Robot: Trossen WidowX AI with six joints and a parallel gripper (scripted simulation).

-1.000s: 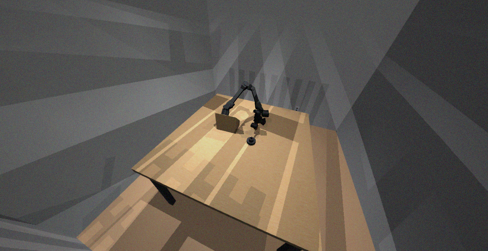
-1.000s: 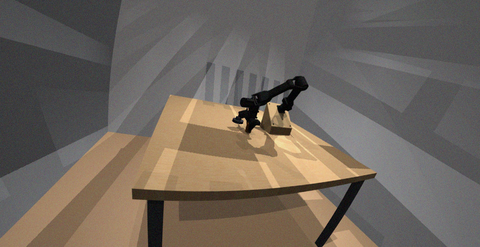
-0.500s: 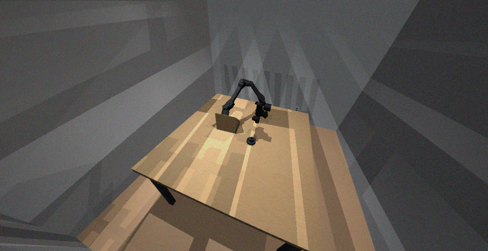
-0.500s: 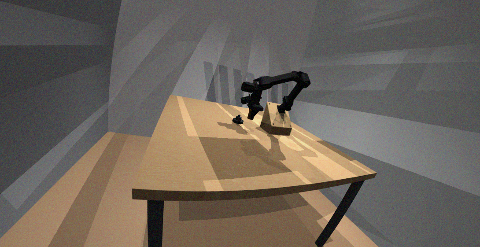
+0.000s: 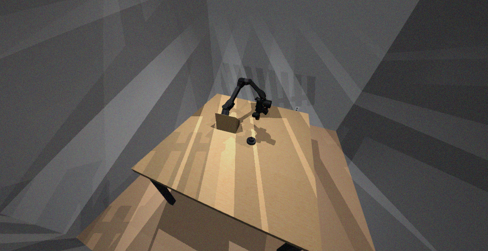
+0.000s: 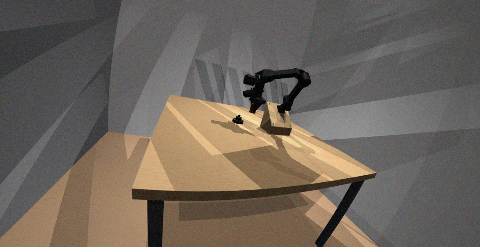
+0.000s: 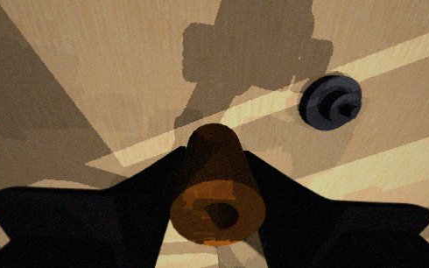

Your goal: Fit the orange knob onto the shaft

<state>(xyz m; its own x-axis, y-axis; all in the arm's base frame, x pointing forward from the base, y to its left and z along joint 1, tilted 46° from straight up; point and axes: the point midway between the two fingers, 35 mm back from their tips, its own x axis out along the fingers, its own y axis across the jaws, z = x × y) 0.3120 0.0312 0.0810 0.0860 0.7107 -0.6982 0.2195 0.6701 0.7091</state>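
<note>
The orange knob (image 6: 252,108) (image 7: 188,216) is held upright between the two dark fingers of my gripper (image 5: 256,116) (image 7: 214,153). The gripper is shut on it and hangs well above the table. The end face towards the wrist camera shows a dark hole with a straight edge. The far end of the knob is hidden. The dark round pedestal (image 5: 250,142) (image 6: 238,121) (image 7: 326,124) stands on the table, off to the upper right of the knob in the wrist view. Its short shaft (image 6: 239,115) (image 7: 348,109) is bare. The shaft's flat side cannot be made out.
The wooden table (image 5: 218,167) (image 6: 188,167) carries a wedge-shaped wooden block (image 5: 226,123) (image 6: 281,130) at the arm's base, beside the pedestal. Shadows of the arm and bright light stripes cross the table top.
</note>
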